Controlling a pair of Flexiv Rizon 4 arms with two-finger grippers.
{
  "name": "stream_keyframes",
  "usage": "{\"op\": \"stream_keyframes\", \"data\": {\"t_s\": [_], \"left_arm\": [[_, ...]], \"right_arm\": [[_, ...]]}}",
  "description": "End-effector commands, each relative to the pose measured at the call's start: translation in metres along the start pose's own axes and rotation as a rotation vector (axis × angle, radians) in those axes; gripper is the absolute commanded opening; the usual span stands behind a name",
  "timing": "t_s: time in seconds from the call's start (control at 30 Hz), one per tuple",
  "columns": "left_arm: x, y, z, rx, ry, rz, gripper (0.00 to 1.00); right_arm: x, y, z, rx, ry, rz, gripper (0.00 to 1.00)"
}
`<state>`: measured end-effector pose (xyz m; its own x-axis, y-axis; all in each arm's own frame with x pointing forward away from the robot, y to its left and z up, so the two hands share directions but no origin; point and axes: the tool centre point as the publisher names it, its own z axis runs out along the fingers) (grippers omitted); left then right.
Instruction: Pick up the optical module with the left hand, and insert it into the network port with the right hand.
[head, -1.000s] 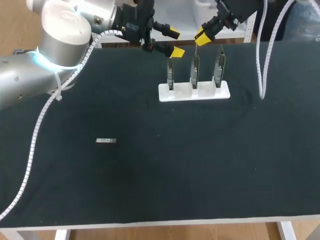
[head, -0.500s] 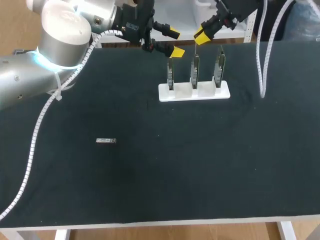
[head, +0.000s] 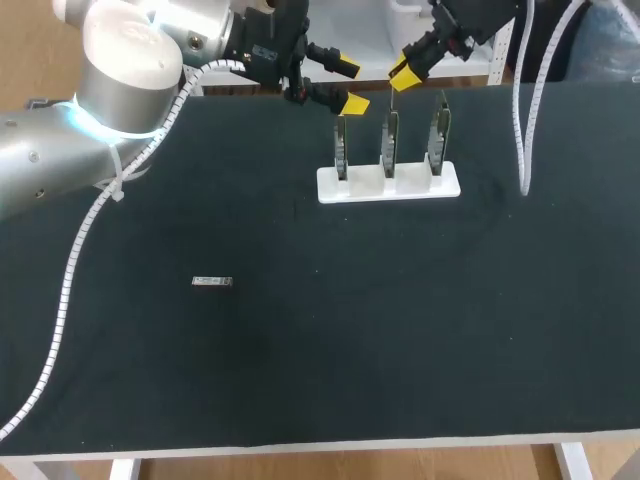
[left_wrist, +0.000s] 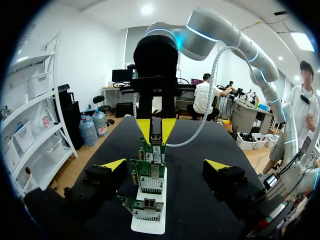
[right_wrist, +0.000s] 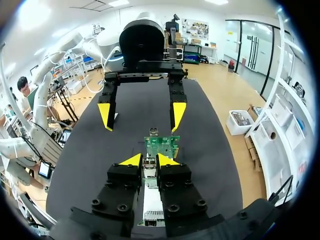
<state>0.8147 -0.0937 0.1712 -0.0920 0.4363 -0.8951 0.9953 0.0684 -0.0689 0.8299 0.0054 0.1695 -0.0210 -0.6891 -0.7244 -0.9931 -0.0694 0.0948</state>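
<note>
Currently, both grippers hang at the far edge of the dark table (head: 400, 330), above a white holder (head: 388, 182) that carries three network cards (head: 390, 138) standing upright in a row, a little right of the middle. The left gripper (head: 349, 86) sits just left of the leftmost card, its yellow-tipped fingers spread wide with nothing between them; in its wrist view the row of cards runs away ahead of it, between the open tips. The right gripper (head: 402, 74) hovers over the middle card with its fingers drawn almost together, pinching a slim metal piece (left_wrist: 156, 132) from both sides; the piece points down toward that card's top edge. Whether it touches the card I cannot tell. The optical module (head: 212, 282) lies flat on the cloth in the left half of the table, nearer than the holder and well apart from both grippers. A white ribbed cable (head: 70, 290) trails from the left arm down the left side.
</note>
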Motion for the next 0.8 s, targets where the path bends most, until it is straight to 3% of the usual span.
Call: {"op": "stream_keyframes", "data": {"t_s": [0.03,0.8], "left_arm": [[-0.0011,0.0014,0.0004,0.002,0.005,-0.002,1.0],[-0.0011,0.0014,0.0004,0.002,0.005,-0.002,1.0]], "right_arm": [[-0.001,-0.0093,-0.0006,-0.591,0.002,-0.001,0.0],[-0.0015,-0.0157,0.0016,-0.593,-0.001,-0.001,0.0]]}}
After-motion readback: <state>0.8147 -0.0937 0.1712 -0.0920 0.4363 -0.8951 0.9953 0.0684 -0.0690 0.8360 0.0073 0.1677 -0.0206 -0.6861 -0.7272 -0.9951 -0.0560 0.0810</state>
